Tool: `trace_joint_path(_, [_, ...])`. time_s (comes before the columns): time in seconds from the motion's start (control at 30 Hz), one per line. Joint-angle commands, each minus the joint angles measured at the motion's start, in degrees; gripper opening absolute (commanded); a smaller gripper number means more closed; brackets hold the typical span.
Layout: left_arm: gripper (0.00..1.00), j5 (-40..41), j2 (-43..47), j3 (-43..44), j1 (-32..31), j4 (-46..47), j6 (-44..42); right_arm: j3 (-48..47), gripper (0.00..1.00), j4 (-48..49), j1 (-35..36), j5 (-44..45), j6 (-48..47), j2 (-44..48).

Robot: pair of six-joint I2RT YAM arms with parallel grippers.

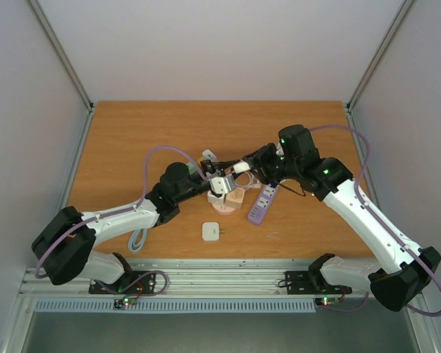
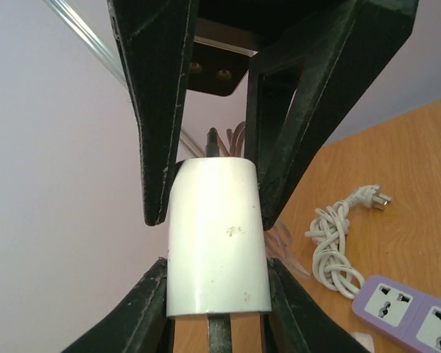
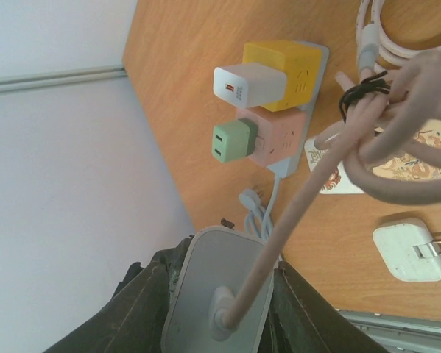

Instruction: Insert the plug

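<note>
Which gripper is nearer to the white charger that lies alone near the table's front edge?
Left. The left gripper is just behind the charger; the right gripper is farther back and to the right.

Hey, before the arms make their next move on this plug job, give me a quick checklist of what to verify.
1. Left hand grip on the white charger: ok, clamped from both sides.
2. Right hand grip on the grey box: ok, a finger on each side.
3. Prongs lined up with a socket: cannot tell, no view shows them meeting.
4. Pink cable clear of the work: cannot tell, it runs from the grey box into bundled loops nearby.
5. Purple power strip has free sockets: ok, the visible ones are empty.
6. Spare charger out of the way: ok, lying apart from both hands.
</note>
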State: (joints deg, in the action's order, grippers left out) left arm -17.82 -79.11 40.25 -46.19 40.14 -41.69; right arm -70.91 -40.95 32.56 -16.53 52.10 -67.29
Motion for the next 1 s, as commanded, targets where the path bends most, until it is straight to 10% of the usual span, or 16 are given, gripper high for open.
trace_joint_path(0.0, [0.29,1.0,-0.7,0.0,-0.4,7.5,-0.1,0.8,0.10,3.2,0.8,-3.8,1.6,0.1])
trace_joint_path(0.27, [0.98,12.6,1.9,0.0,-0.5,3.2,11.7,-0.7,0.01,-1.0,-3.2,7.5,-12.1,1.0])
trace_joint_path(0.6, [0.99,29.0,10.8,10.3,0.0,-31.7,41.6,0.9,0.01,-7.9,-9.9,26.5,-36.3,-0.3])
trace_joint_path(0.97, [0.99,26.5,13.2,10.2,5.1,-53.0,63.1,14.4,0.01,-0.1,-8.5,29.3,-34.8,-5.1])
